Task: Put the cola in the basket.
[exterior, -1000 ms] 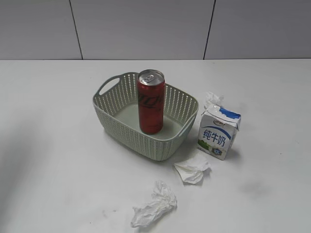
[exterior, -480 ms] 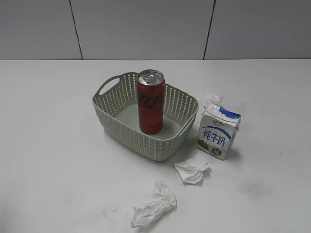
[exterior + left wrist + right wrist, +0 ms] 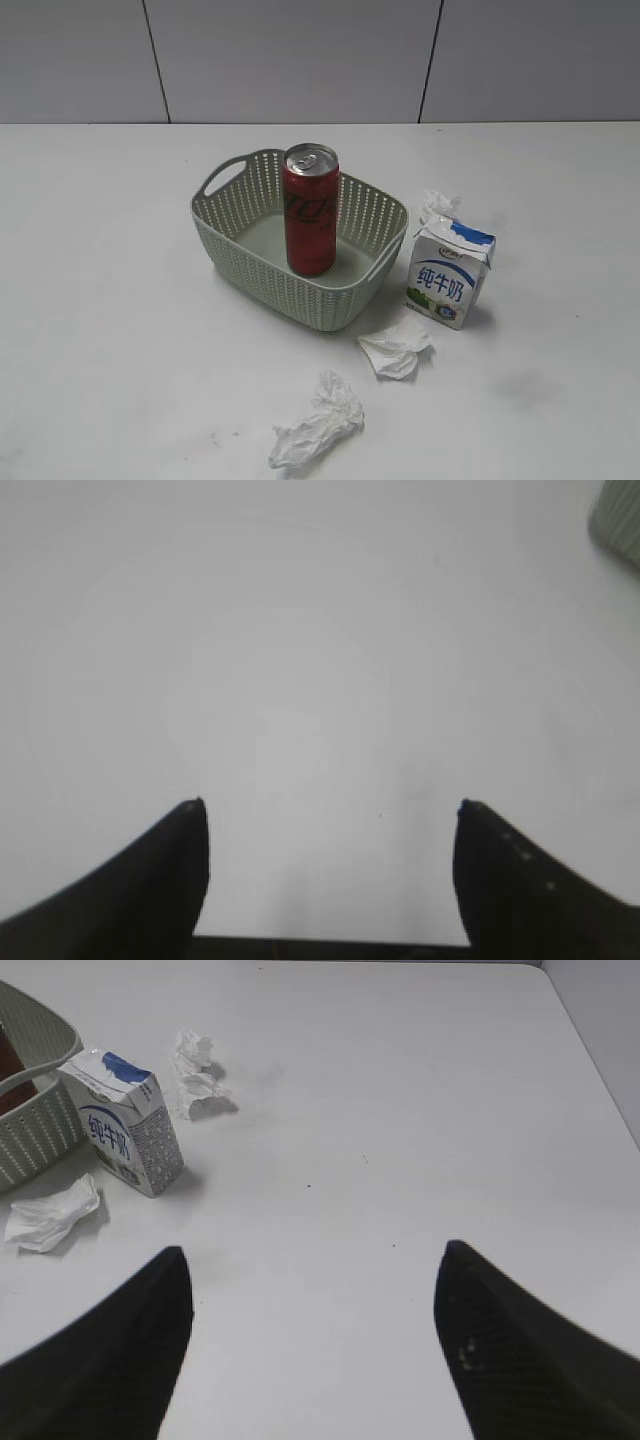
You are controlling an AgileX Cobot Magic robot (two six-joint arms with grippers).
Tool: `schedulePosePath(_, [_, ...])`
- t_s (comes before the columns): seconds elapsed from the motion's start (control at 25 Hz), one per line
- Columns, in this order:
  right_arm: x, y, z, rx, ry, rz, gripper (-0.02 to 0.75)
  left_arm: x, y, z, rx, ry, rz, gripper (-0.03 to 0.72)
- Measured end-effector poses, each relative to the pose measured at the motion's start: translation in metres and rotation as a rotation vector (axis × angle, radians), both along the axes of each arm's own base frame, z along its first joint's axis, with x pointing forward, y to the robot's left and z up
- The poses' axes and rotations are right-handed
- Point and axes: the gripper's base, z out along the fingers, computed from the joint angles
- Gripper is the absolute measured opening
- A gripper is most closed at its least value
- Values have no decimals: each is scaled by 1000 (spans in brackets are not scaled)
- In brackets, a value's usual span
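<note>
Cola (image 3: 311,210) stands upright inside the basket (image 3: 262,282), on its floor. Milk carton (image 3: 451,271) sits just right of the basket on the desk (image 3: 120,330), crumpled tissues (image 3: 318,422) near it. Left end effector (image 3: 330,815) is spread wide over bare desk, holding nothing. Right end effector (image 3: 312,1260) is likewise spread, empty, well clear of the carton.

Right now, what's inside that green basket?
Only the cola, standing upright on the floor of the basket. The near wall and the can hide part of the floor.
</note>
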Motion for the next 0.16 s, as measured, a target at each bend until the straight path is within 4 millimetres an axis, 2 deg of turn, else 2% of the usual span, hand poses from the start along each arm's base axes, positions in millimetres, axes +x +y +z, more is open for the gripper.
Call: schedulePosePath(0.16, [0,0,0,0,0,0,572,-18,0,2,14,-162,6,578])
